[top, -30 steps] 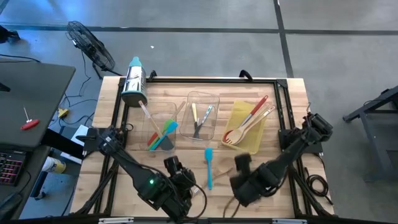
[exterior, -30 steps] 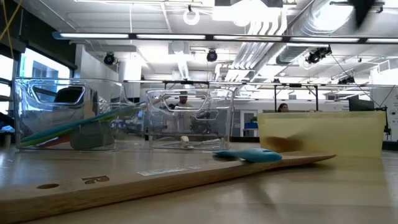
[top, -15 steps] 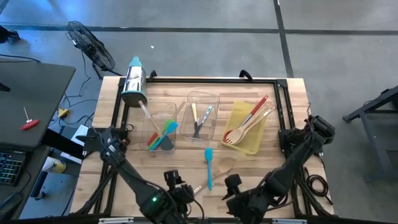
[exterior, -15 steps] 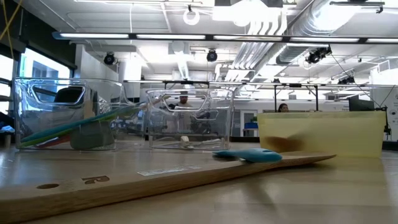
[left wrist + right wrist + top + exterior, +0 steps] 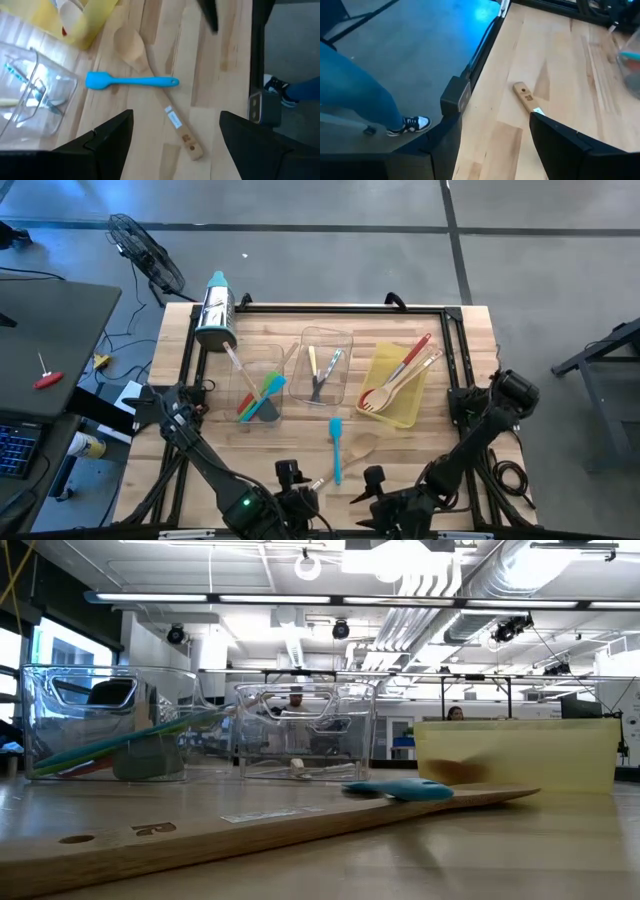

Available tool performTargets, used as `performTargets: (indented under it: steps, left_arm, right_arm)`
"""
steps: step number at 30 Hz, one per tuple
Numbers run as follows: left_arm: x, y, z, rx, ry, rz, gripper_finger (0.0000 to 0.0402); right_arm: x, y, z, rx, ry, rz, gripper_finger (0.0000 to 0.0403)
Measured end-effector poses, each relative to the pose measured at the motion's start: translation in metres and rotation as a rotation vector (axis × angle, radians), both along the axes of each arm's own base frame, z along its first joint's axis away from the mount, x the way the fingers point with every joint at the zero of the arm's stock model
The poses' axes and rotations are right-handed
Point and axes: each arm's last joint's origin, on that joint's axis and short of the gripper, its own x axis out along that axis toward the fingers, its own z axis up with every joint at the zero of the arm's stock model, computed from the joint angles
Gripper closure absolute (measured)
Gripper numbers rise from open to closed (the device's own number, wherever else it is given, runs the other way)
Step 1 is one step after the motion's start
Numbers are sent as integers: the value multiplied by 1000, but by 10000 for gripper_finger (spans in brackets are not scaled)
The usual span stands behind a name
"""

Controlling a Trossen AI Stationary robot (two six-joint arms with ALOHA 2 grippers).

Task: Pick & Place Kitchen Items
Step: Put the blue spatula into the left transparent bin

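Observation:
A teal spatula [image 5: 336,448] lies flat on the wooden table, across a wooden spoon [image 5: 150,75] whose handle end [image 5: 522,94] points at the near edge. My left gripper [image 5: 175,150] hangs open above that handle end, near the table's front edge [image 5: 291,477]. My right gripper [image 5: 495,155] is open too, just to its right [image 5: 368,483], low by the front edge, with the handle end ahead of it. Other utensils stand in three bins farther back. In the low view the spoon's handle [image 5: 250,820] and the spatula's head [image 5: 400,788] show, but no gripper.
Left clear bin [image 5: 258,385] holds coloured spatulas, middle clear bin [image 5: 325,365] small knives, yellow bin [image 5: 395,385] a red spatula and wooden utensils. A steel cylinder with a teal cap [image 5: 215,315] lies at the far left. A person's leg [image 5: 350,95] stands beyond the near edge.
Both grippers have come toward the table's near edge and sunk lower. The right one has tipped up from pointing steeply down to a flatter slant and moved a little toward the left. Neither has opened or shut. The spatula and the spoon lie where they were.

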Motion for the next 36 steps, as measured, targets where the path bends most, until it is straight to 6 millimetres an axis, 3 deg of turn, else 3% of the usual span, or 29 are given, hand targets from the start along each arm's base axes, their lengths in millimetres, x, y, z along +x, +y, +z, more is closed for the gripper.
performTargets:
  steps: [8, 15, 23, 36]
  left_arm:
    - [-2, -4, 0, 3, -7, -23, 112]
    - [-1, -3, 0, 10, -4, -30, 112]
    - [-2, -3, 0, 30, 8, -48, 112]
    - [-2, -1, 1, 114, 0, -82, 112]
  right_arm:
    - [15, 9, -49, -181, -76, 67, 176]
    - [26, -1, -80, -433, -110, -62, 176]
    - [33, -7, -101, -485, -63, -43, 176]
    - [39, -28, -106, -627, 22, -115, 176]
